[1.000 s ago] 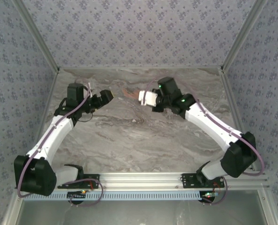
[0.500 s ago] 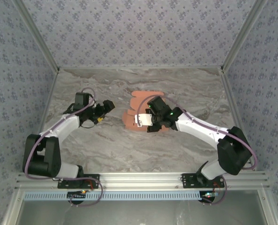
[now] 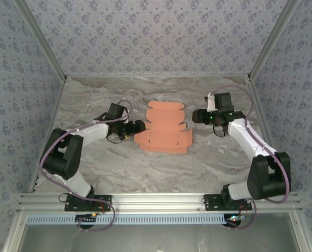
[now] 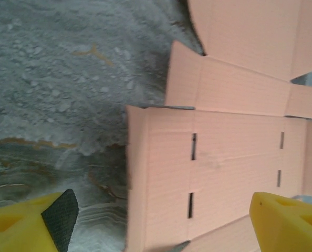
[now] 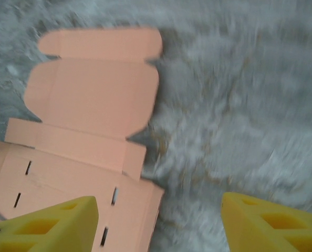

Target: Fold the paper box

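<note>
Left hand [image 3: 139,126] fingers apart | right hand [image 3: 196,116] fingers apart | one paper box [image 3: 164,137] flat between them

The paper box [image 4: 235,157] runs past the left wrist view's edges (blurred at the right wrist).

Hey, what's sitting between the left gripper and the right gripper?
The paper box, a flat unfolded orange sheet on the table, lies between the left gripper and the right gripper, seen in the top external view.

A grey marble-patterned tabletop [image 3: 145,168] — walled by blue floral-print panels [image 3: 156,37] — with an aluminium rail [image 3: 161,200] along its near edge.
</note>
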Controlling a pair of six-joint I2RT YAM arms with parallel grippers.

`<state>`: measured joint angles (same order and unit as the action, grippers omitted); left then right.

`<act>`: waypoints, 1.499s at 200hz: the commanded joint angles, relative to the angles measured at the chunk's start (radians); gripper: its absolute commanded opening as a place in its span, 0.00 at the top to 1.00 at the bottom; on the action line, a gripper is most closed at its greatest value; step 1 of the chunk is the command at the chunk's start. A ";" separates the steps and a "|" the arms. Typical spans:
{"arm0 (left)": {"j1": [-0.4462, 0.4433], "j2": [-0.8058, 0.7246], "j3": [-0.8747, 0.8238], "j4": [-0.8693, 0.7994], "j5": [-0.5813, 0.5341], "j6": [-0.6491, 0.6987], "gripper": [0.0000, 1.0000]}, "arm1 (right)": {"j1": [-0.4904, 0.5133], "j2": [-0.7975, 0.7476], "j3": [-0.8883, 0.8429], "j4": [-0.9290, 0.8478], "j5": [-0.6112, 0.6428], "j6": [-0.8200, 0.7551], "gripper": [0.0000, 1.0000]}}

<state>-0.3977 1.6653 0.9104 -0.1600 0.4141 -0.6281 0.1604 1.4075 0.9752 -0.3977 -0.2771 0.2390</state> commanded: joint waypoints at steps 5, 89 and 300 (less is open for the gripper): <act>0.000 0.028 0.033 -0.033 -0.028 0.041 0.14 | -0.007 0.042 -0.072 -0.070 -0.200 0.161 0.35; 0.099 -0.141 0.058 -0.080 -0.066 0.066 0.12 | 0.083 0.252 -0.055 -0.016 -0.205 0.044 0.80; 0.151 -0.304 -0.174 0.347 0.127 0.135 0.06 | 0.348 0.386 0.357 -0.101 0.259 -1.889 0.59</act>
<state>-0.2466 1.3125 0.7746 0.0132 0.4950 -0.5087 0.4923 1.8008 1.3811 -0.6323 0.0143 -1.2945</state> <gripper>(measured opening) 0.939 0.191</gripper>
